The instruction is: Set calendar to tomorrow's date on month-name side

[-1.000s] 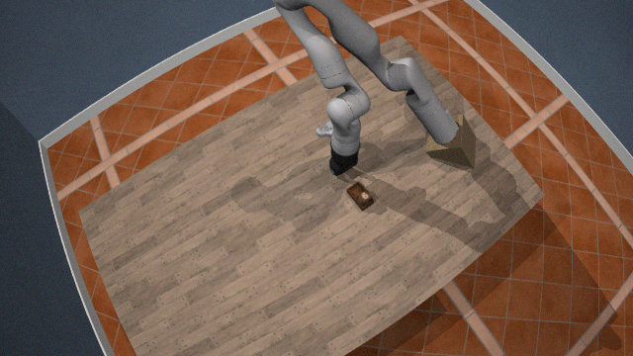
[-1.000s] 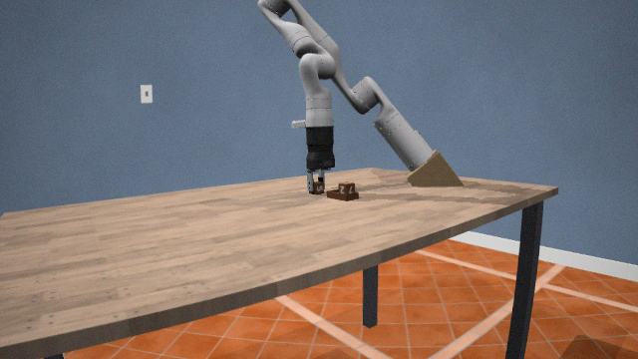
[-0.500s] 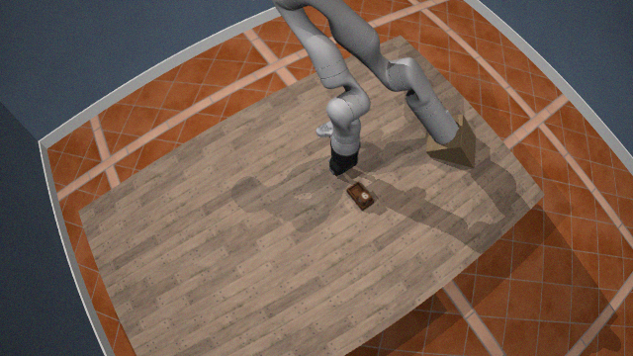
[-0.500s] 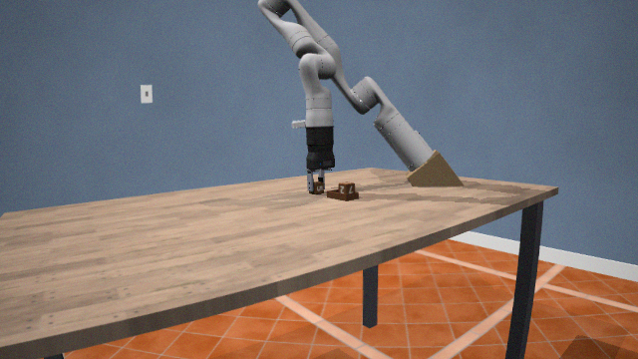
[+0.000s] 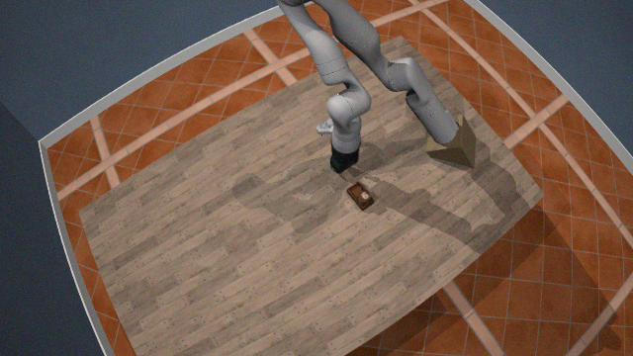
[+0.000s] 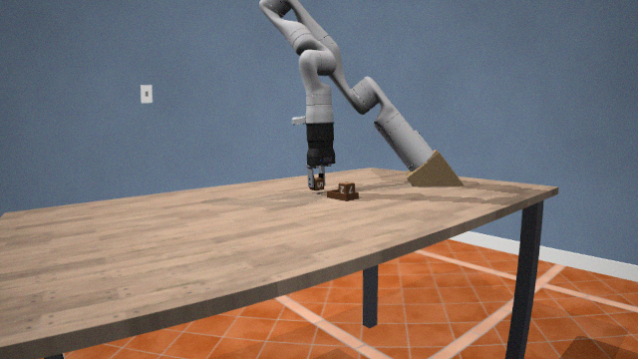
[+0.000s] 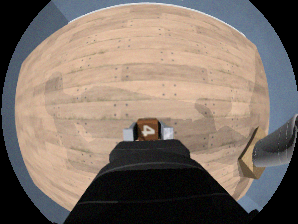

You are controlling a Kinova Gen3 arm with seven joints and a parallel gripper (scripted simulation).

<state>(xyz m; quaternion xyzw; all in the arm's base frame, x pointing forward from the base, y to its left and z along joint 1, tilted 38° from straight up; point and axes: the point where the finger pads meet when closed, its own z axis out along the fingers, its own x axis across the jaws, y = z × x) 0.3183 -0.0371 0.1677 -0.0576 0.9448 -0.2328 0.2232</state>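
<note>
Brown cube [image 6: 319,183] sits clamped in the pincer [image 6: 316,183] just off the counter [image 6: 209,224], beside the tray [image 6: 343,195] holding the other cube [image 6: 347,188]; a loose grip could let it twist, landing crooked or bumping the tray.

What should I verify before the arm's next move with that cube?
1. Grip: the black pincer is shut on a small brown wooden cube: ok.
2. Digit facing the wrist camera reads 4: ok.
3. Held cube's height above the plank table: cannot tell.
4. Dark brown tray lies flat: ok.
5. Second cube sits in the tray: ok.
6. Free slot in the tray beside it: ok.
</note>
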